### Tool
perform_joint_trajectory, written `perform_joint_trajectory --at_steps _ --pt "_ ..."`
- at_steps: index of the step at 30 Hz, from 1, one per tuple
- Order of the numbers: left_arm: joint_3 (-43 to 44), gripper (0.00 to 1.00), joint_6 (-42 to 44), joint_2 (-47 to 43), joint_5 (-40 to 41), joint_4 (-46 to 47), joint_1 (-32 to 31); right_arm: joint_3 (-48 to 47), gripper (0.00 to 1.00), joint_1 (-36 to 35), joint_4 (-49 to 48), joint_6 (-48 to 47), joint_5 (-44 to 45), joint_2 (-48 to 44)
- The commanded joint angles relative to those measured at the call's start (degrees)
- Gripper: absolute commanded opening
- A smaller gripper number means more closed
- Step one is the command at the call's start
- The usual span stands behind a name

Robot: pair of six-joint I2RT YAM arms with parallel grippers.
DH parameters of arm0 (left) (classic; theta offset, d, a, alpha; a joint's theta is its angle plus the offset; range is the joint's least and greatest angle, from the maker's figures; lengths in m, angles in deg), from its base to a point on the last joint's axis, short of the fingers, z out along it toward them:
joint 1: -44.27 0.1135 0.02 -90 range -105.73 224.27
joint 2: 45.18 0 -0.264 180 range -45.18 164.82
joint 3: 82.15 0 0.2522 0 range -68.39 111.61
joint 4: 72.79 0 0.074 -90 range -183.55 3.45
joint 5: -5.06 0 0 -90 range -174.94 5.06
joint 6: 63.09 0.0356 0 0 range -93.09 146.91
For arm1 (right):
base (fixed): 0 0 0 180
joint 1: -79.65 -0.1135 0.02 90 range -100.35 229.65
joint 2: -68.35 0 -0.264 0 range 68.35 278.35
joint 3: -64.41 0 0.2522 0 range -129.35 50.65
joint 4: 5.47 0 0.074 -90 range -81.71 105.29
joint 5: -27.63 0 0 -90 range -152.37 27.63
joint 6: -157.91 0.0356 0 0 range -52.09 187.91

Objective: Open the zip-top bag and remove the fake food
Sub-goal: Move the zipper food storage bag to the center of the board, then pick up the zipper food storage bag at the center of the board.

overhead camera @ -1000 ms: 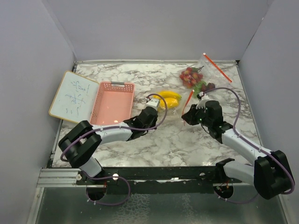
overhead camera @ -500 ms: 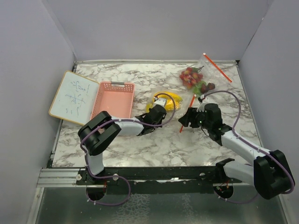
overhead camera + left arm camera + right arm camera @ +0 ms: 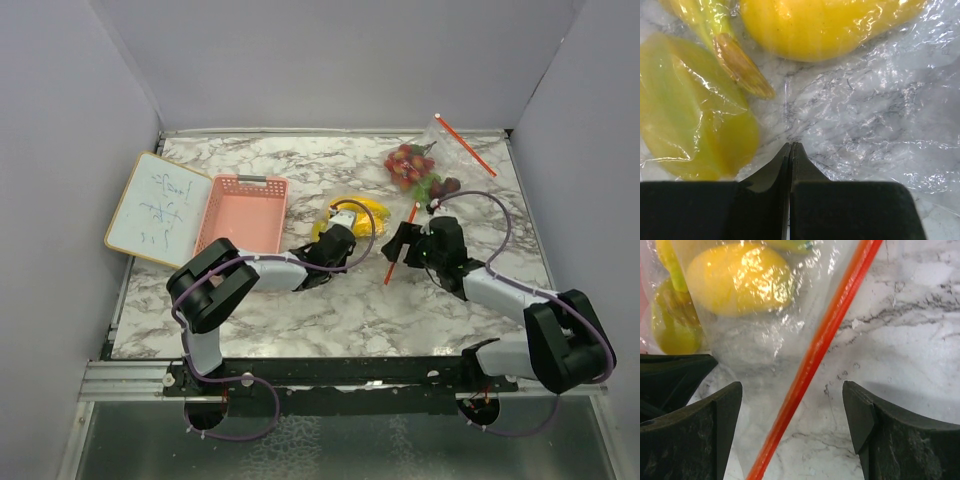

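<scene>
Yellow fake food (image 3: 362, 210): banana and lemon shapes lie inside a clear zip-top bag (image 3: 765, 340), just right of the pink basket (image 3: 240, 215); none is out yet.
Red zip strip (image 3: 825, 340): it runs along the bag's mouth, on the side away from the basket; we judge it unopened, since it reads as a single line.
Right gripper (image 3: 791, 392): its jaws stand apart, astride the strip without touching it, placed, we think, to take hold of the mouth.
Left gripper (image 3: 791, 147): its jaws are together, tips on the film at the bag's basket side, likely to anchor it; we cannot tell whether film is caught between them.
Second bag (image 3: 425, 165): it sits further right of the basket and farther back, holding red strawberries, green and dark pieces; the right gripper is just in front of it.
Basket contents: we see no food in it.
Whiteboard (image 3: 158, 208): it lies just left of the basket, out of play.
</scene>
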Motion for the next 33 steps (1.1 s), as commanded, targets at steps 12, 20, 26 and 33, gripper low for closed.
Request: perform_joint_trajectory --at_steps 12,20,26,33 --pt "-3.7 0.0 -1.6 -4.6 -0.5 0.1 -0.5 -6.1 0.29 0.5 -6.1 -8.7 2.2 4.9" --pt "-4.3 0.39 1.0 -11.9 -1.9 1.3 -1.5 -10.0 0.02 0.5 -0.2 -16.0 3.8 -1.9" --pt "-0.4 0.78 5.3 -20.2 -0.1 -4.3 -1.5 -14.5 0.02 0.5 5.0 -21.4 1.6 -7.2" --pt "1.7 0.97 5.7 -24.5 -2.9 -2.0 2.1 -18.8 0.02 0.5 7.2 -35.1 -6.9 -7.3"
